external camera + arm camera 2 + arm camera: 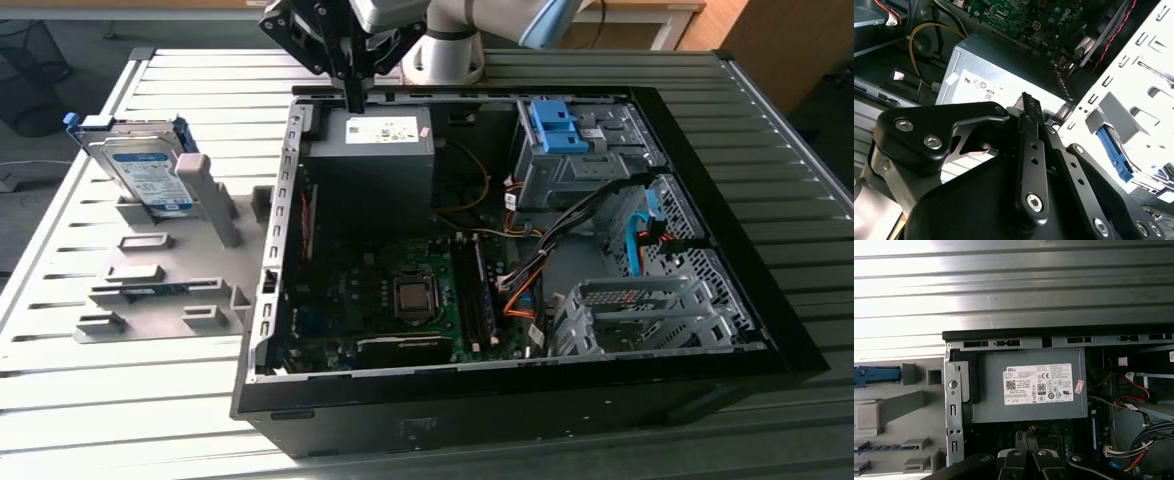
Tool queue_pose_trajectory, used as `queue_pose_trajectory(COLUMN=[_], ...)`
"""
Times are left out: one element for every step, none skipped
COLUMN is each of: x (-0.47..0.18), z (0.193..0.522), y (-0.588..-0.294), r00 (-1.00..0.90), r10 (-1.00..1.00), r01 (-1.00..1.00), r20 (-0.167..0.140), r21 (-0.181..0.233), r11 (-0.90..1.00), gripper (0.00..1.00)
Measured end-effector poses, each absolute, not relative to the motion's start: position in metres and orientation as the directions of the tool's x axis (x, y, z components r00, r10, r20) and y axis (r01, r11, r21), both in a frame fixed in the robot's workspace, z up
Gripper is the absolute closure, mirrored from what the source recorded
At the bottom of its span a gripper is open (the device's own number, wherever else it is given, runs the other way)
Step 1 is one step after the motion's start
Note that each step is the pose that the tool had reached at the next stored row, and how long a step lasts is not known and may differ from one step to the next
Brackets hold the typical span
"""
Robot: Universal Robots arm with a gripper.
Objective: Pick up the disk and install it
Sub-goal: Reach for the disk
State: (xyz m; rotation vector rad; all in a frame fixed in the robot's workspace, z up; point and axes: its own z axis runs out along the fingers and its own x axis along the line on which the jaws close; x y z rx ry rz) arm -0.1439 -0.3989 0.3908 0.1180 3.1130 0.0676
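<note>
1. The claw [356, 98] is clenched on nothing and hangs over the power supply [380, 150], just inside the computer case [801, 350].
2. The disk [140, 168] stands on edge in a gray rack [160, 300], well apart from the claw and beyond the case wall, toward the exterior view's left.
3. The first wrist view shows the disk's blue frame [876, 376] edge-on, running toward the case. The second wrist view shows the fingertips [1029, 107] pressed together.

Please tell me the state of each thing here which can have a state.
Silver rectangular disk in a blue plastic frame: standing on edge in the grey holder, not gripped.
Black metal computer case: open, side panel off.
Black gripper: fingers shut, empty, over the grey power supply box.
</note>
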Motion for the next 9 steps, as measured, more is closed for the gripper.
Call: queue_pose_trajectory(x=[-0.1444, -0.1449, -0.1454, -0.146, -0.1465, -0.147, -0.1476, -0.1482, -0.1488], z=[0.3907, 0.3907, 0.3906, 0.3906, 0.3906, 0.3905, 0.3904, 0.3904, 0.3903], y=[-0.3989, -0.3989, -0.3989, -0.3989, -0.3989, -0.3989, -0.3989, -0.3989, -0.3989], r00=[-0.997, -0.997, -0.997, -0.997, -0.997, -0.997, -0.997, -0.997, -0.997], r10=[0.076, 0.076, 0.076, 0.076, 0.076, 0.076, 0.076, 0.076, 0.076], r01=[0.075, 0.075, 0.075, 0.075, 0.075, 0.075, 0.075, 0.075, 0.075], r20=[-0.024, -0.024, -0.024, -0.024, -0.024, -0.024, -0.024, -0.024, -0.024], r21=[0.044, 0.044, 0.044, 0.044, 0.044, 0.044, 0.044, 0.044, 0.044], r11=[0.996, 0.996, 0.996, 0.996, 0.996, 0.996, 0.996, 0.996, 0.996], gripper=[0.89, 0.89, 0.89, 0.89, 0.89, 0.89, 0.89, 0.89, 0.89])
